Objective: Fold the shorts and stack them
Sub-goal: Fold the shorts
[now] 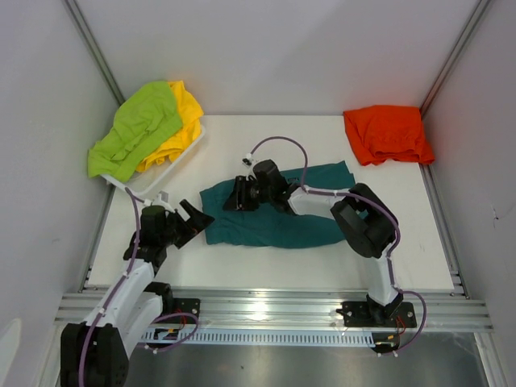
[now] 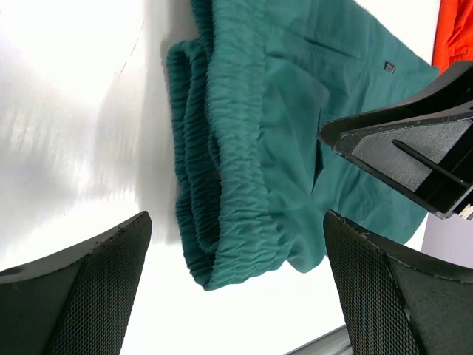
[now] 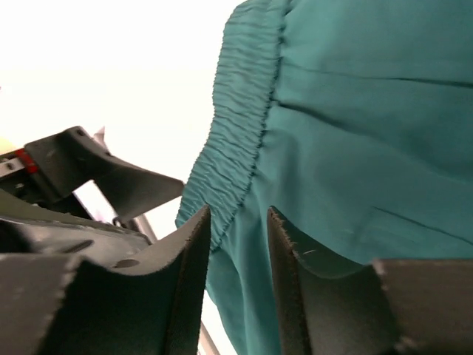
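Observation:
Teal shorts lie spread across the middle of the white table, elastic waistband toward the left. My right gripper is just above the waistband end; its jaws stand a little apart, with teal cloth showing in the gap. My left gripper hangs wide open just left of the waistband's near corner, holding nothing. Orange shorts lie bunched at the back right. Lime green shorts and yellow shorts are piled at the back left.
The lime and yellow pile rests in a white basket at the table's back left corner. Grey walls close in both sides and the back. A metal rail runs along the near edge by the arm bases.

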`<action>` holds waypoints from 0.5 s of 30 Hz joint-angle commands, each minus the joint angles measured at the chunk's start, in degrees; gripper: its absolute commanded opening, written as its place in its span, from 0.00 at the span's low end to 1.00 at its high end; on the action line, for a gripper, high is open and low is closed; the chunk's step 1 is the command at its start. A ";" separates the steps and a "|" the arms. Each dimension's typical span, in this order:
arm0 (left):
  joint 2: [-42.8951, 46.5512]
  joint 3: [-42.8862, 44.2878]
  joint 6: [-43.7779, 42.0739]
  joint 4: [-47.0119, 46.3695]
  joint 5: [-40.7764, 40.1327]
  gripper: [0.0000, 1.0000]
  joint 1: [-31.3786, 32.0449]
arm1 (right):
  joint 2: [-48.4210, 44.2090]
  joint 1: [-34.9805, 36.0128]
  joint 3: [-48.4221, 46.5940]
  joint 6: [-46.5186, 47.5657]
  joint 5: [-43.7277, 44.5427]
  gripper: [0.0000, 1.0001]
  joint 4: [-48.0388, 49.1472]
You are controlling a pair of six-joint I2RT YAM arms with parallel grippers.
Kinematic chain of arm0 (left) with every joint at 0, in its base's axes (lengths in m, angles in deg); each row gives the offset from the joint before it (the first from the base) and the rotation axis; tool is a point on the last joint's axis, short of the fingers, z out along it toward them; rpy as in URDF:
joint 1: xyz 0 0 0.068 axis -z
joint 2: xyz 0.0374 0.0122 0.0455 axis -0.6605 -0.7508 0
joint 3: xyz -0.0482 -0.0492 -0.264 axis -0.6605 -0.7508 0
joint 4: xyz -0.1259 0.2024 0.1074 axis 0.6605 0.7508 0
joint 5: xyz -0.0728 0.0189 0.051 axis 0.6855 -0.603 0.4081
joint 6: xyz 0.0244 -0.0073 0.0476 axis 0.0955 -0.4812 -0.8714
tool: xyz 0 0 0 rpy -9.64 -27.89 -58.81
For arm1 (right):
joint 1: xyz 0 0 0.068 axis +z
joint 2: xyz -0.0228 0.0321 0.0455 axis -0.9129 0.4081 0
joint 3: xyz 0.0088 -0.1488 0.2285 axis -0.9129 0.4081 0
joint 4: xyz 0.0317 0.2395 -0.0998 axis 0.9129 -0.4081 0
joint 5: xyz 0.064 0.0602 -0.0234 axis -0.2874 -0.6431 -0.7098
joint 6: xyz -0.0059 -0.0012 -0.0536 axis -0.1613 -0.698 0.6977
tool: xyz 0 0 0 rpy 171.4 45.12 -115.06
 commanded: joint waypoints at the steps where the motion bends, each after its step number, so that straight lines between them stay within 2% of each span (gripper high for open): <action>1: 0.89 -1.54 -0.26 -0.47 3.00 0.99 -1.11 | 3.23 0.87 -1.90 -3.65 -4.96 0.38 5.39; 5: 0.36 -2.51 -0.17 -2.32 3.97 0.99 -1.37 | 5.43 1.74 -2.33 -4.98 -8.22 0.34 6.99; 8: -0.86 -3.21 0.18 -4.33 4.76 0.99 -1.37 | 7.28 1.92 -2.07 -5.59 -9.62 0.23 7.78; 9: -1.65 -3.91 0.27 -5.12 5.11 0.99 -1.37 | 7.63 1.83 -1.90 -5.68 -9.28 0.14 7.17; 12: -3.41 -5.23 0.27 -7.68 5.29 0.99 -1.37 | 7.98 1.13 -0.06 -4.89 -6.83 0.04 6.20; 15: -4.20 -6.63 0.36 -10.57 4.50 0.99 -1.37 | 8.86 0.25 2.14 -5.33 -6.29 0.01 6.72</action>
